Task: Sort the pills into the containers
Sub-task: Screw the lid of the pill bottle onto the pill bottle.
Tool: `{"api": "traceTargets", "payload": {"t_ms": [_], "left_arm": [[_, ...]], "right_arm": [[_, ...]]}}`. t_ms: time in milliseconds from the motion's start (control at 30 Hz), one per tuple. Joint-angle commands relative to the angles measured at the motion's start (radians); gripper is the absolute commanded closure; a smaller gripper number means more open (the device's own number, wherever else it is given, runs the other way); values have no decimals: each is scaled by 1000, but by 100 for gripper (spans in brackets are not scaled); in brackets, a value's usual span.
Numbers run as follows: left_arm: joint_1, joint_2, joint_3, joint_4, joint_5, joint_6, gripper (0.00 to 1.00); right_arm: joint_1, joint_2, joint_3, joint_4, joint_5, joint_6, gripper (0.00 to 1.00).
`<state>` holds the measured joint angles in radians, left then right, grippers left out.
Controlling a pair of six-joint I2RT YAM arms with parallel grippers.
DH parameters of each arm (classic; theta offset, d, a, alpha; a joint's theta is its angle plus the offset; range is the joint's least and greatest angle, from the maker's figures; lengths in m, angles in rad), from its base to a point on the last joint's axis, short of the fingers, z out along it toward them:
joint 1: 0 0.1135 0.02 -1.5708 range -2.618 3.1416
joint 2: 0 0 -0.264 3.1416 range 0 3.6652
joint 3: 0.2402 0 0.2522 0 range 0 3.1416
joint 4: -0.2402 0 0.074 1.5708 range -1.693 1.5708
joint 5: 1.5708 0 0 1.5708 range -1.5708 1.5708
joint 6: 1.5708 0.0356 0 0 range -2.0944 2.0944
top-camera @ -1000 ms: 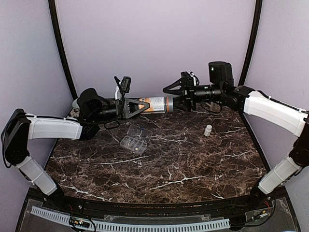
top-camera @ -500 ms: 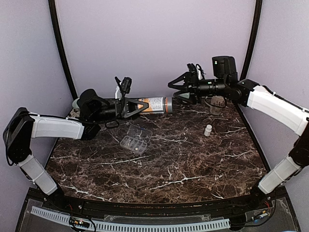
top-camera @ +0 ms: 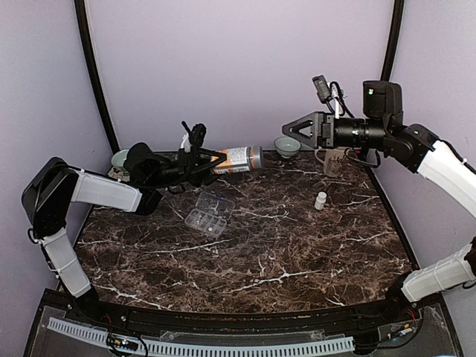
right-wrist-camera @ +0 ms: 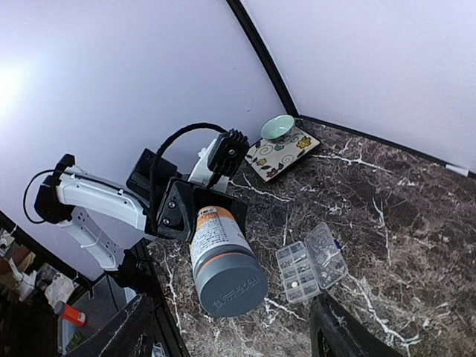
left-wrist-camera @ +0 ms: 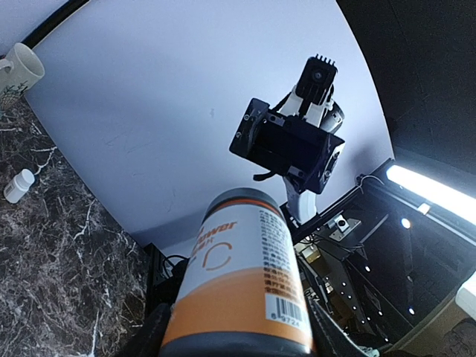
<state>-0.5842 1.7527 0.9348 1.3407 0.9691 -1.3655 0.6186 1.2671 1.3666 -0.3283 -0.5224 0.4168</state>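
Barely started I'd say: left fingers [top-camera: 202, 159] clamp the bottle [top-camera: 236, 158] sideways over the surface [top-camera: 297, 245], cap [top-camera: 256, 158] seemingly on, right fingers [top-camera: 296, 128] hang wide and empty near it, and the open box [top-camera: 208, 213] below the bottle awaits pills.

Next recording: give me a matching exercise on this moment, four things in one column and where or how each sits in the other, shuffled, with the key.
Things:
1. pill bottle
2. organizer box
3. small white vial
4. mug

Places or states:
A. stands upright alone on the table, right of centre
B. held sideways in the air by the left gripper
C. at the far edge, right side
D. lies flat, lid open

Pairs: 1-B, 2-D, 3-A, 4-C
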Motion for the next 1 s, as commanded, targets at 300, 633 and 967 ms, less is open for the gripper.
{"api": "traceTargets", "payload": {"t_ms": [300,633,967], "left_arm": [[3,109,141,292,51,-333,100],[3,150,191,325,84,-412,100],[-3,155,202,329,114,-435,100]], "right_arm": [[45,-59,-130,27,-14,-270,27],[141,-23,-79,-39,97,-389,26],[164,-10,-74,-7,166,-417,26]]}}
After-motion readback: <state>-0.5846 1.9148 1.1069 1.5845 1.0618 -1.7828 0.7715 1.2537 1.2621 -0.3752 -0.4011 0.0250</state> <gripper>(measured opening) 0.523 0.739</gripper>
